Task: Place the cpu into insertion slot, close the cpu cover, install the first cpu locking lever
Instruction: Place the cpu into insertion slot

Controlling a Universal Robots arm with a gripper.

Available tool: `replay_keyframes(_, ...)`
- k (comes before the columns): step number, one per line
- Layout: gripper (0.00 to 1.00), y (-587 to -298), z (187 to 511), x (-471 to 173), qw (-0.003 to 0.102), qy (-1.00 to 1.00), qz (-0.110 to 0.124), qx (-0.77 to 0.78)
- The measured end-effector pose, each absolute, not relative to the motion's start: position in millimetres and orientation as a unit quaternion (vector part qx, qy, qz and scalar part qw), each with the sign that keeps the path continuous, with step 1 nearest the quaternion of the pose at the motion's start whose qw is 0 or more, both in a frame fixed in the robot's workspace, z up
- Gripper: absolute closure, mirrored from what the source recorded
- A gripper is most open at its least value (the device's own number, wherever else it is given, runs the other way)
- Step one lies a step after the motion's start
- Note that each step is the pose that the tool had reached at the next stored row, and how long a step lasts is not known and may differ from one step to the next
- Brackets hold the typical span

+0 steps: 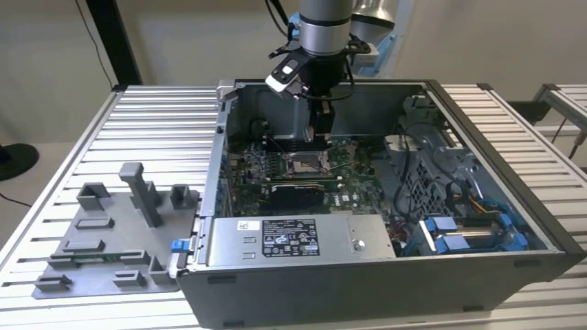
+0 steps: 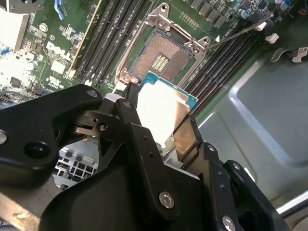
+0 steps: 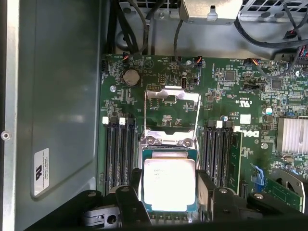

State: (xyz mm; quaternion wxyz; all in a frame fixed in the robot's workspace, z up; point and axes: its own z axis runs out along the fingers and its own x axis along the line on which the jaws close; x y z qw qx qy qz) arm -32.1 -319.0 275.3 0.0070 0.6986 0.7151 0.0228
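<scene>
While in claw (image 3: 168, 193), cpu (image 3: 169, 179) perhaps over slot (image 2: 156, 57).

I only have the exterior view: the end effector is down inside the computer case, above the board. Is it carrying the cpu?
Observer: Yes. In both wrist views the end effector is shut on the cpu, whose silvery top faces the cameras.
Operator: Is the cpu in the insertion slot yet?
Observer: No. In the second wrist view the insertion slot shows its bare dark pin field, with the cpu held beside it, unseated.
Operator: And the cpu cover?
Observer: In the first wrist view the cpu cover is swung open, away from the slot; the green board shows through its window.
</scene>
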Motion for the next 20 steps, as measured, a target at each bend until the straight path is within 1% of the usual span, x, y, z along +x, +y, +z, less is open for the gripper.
replay_keyframes(20, 1.0, -313.0, 241.8, -39.9, 0.007, 0.715, 0.023, 0.699)
